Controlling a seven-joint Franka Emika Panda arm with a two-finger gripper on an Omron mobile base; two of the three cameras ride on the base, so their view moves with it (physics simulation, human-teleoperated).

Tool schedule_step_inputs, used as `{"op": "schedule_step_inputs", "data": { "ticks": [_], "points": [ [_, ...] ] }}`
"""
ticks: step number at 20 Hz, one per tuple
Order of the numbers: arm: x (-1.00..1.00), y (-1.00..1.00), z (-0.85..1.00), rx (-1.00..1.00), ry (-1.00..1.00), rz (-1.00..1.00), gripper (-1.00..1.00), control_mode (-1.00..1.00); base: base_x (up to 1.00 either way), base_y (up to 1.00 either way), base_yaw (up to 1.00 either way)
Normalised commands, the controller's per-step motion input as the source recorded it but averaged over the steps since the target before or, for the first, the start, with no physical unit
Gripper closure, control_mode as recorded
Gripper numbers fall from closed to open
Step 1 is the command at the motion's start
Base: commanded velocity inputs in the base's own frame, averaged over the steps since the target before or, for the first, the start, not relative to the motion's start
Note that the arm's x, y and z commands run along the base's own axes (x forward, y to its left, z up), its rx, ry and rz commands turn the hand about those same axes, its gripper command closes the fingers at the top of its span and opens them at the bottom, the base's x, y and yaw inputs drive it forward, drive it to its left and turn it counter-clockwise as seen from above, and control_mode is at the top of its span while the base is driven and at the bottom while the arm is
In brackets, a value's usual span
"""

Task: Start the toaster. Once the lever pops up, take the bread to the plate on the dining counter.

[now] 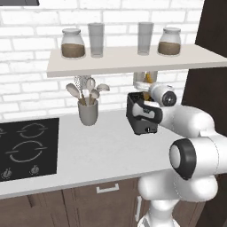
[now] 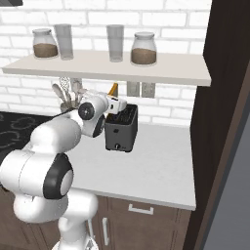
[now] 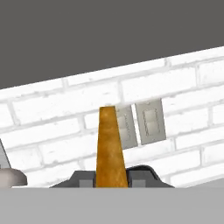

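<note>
Tool (image 3: 111, 180) clamped on the bread (image 3: 110, 146), above the toaster (image 2: 121, 130).
Slice stands upright between the fingers, edge-on; toaster sits on the white counter (image 2: 156, 171) below the shelf (image 2: 146, 68).

shelf (image 1: 133, 60) w/ 2 jars, 2 glasses; utensil crock (image 1: 88, 111); hob (image 1: 27, 148)

Golden-brown bread (image 3: 110, 148) held edge-on above the dark toaster (image 2: 121, 131).

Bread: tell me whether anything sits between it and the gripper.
Nothing does. The bread stands edge-on between the fingertips of the gripper, already gripped, above the toaster and below the shelf.
</note>
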Motion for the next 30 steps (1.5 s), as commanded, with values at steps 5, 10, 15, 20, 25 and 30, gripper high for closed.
{"op": "schedule_step_inputs", "data": {
  "ticks": [5,10,15,20,25,30],
  "points": [
    [-0.76,0.00,0.67,0.09,0.00,-0.01,1.00,-1.00,0.00,0.00,0.00],
    [-0.75,0.00,0.56,0.09,0.13,-0.03,1.00,-1.00,0.00,0.00,0.00],
    [-0.78,0.00,0.18,0.05,0.28,-0.03,1.00,-1.00,0.00,0.00,0.00],
    [-0.85,0.00,0.17,0.03,0.25,-0.03,1.00,-1.00,0.00,0.00,0.00],
    [-0.72,-0.01,0.32,0.03,0.24,-0.03,1.00,-1.00,0.00,0.00,0.00],
    [-0.46,0.00,0.15,0.01,0.26,0.00,1.00,-1.00,0.00,0.00,0.00]
  ]
}}
